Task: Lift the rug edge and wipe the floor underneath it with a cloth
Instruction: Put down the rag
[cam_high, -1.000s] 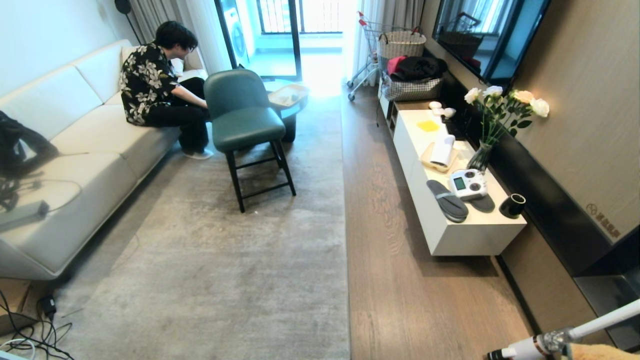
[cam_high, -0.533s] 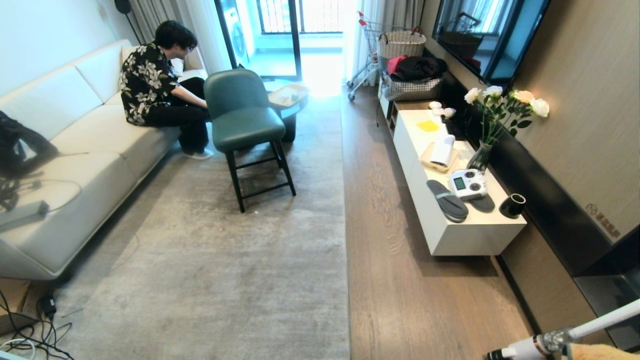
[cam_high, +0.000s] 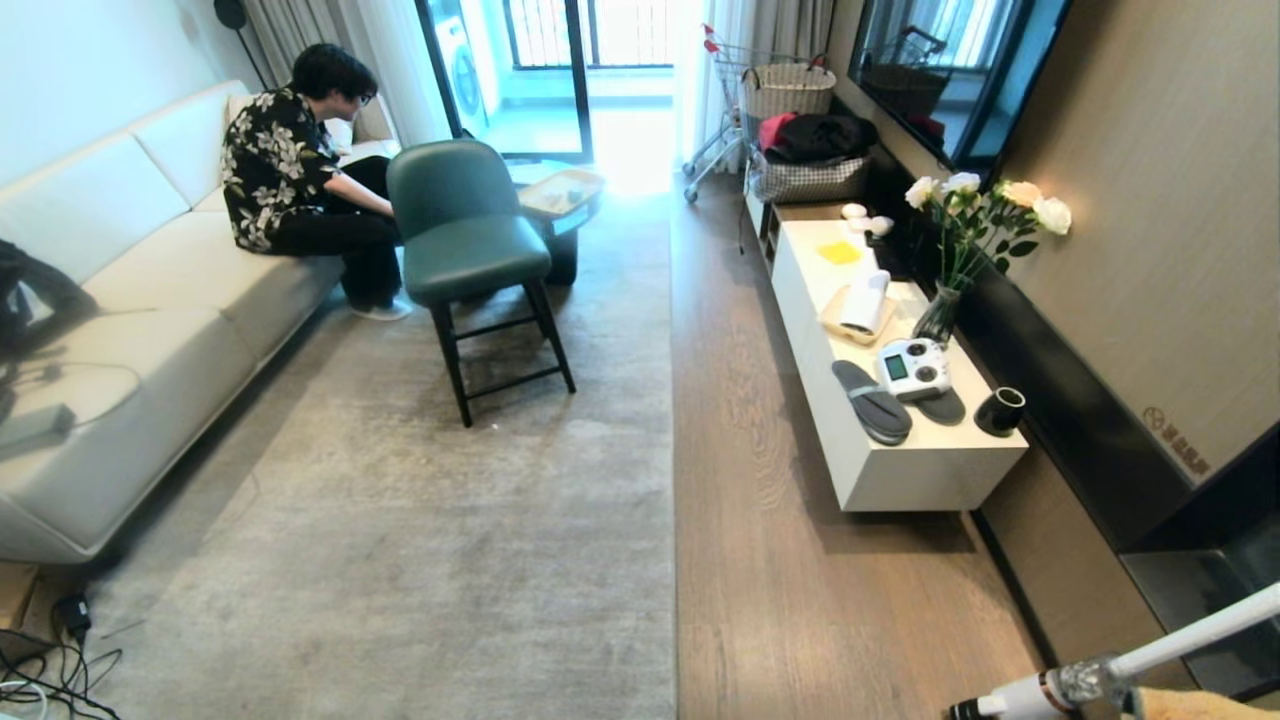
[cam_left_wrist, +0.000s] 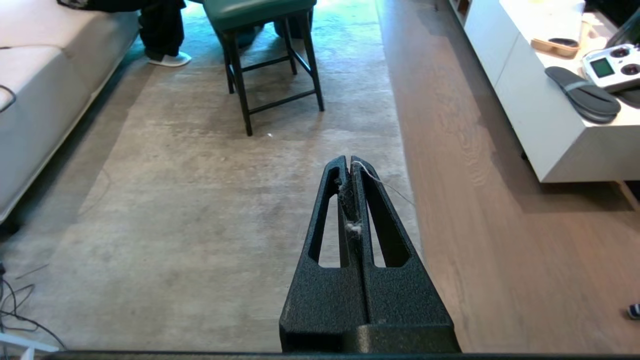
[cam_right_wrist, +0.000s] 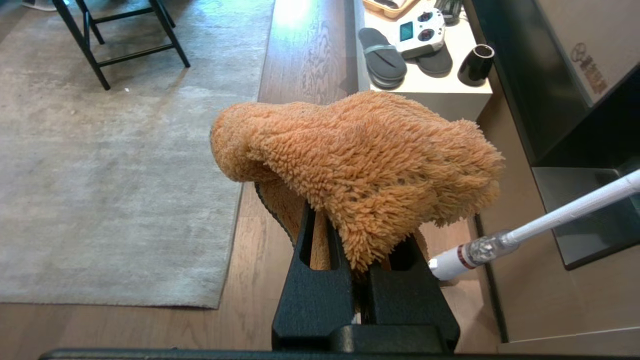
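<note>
Living room: grey-beige rug (cam_high: 420, 520) over most of the wood floor (cam_high: 770, 520), pale sofa (cam_high: 150, 290) with a person (cam_high: 290, 170) seated at the far end, green chair (cam_high: 470, 240) on the rug, white low cabinet (cam_high: 900, 440) along the wall.

Change since a second ago: whole head view has slid sideways a little, everything together, so it's the whole robot shifting, not things moving. Both arms have moved along with it. Reads as the robot lining itself up with the rug's long border; no lifting or wiping begun.

Right gripper (cam_right_wrist: 360, 245) is pinching the orange cloth (cam_right_wrist: 360, 170), which drapes forward over its fingertips in a fluffy heap. Rug edge (cam_right_wrist: 250, 165) runs just off the cloth's inner side and well below it, lying flat on the floor. A white wand-like tool (cam_right_wrist: 540, 225) lies just on the gripper's other side.

Left gripper (cam_left_wrist: 351, 200) is pressed together, holding nothing but a bit of lint and a stray thread, hanging above the rug, with the rug edge (cam_left_wrist: 405, 165) just beside its tips and far below.

Hidden: both arms are out of the head view; only a sliver of cloth (cam_high: 1200, 705) shows at its bottom corner. Right fingertips are buried under the pile, so how deep the grip goes is unclear. Floor under the rug is unseen.
</note>
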